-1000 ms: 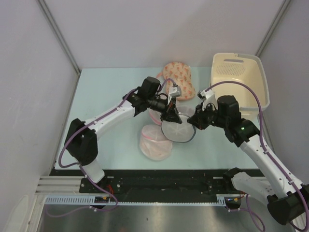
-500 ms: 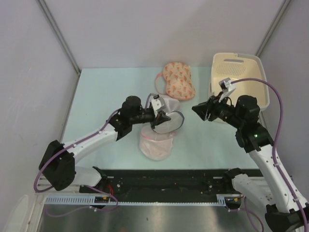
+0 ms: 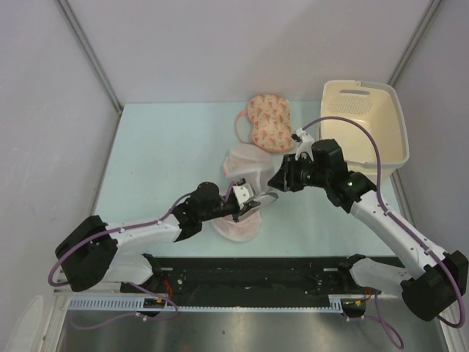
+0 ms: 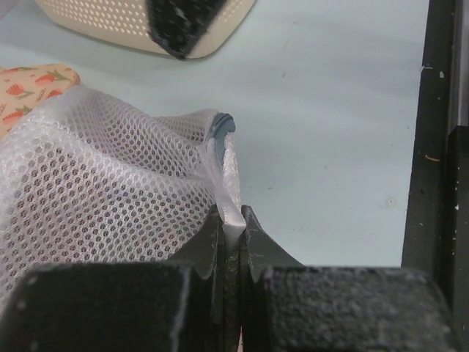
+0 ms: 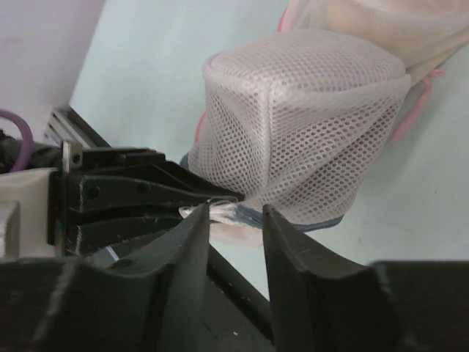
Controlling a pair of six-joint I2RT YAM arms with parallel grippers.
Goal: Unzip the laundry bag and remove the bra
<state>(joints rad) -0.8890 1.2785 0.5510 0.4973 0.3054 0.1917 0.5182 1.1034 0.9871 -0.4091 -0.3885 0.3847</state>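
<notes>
Over the pale blue table [image 3: 154, 154], your left gripper [image 3: 251, 201] holds the round white mesh laundry bag [image 3: 261, 199], with the right gripper [image 3: 275, 183] beside it.

Left wrist: the jaws are clamped on mesh by the grey zip rim [image 4: 220, 130].

Right wrist: the fingers [image 5: 192, 238] are parted and empty at that rim.

The zip looks unopened and no dark red bra shows, so both steps remain.

Bright, even light, faint shadows; both wrist views blur at the bottom, perhaps slightly overexposed.
</notes>
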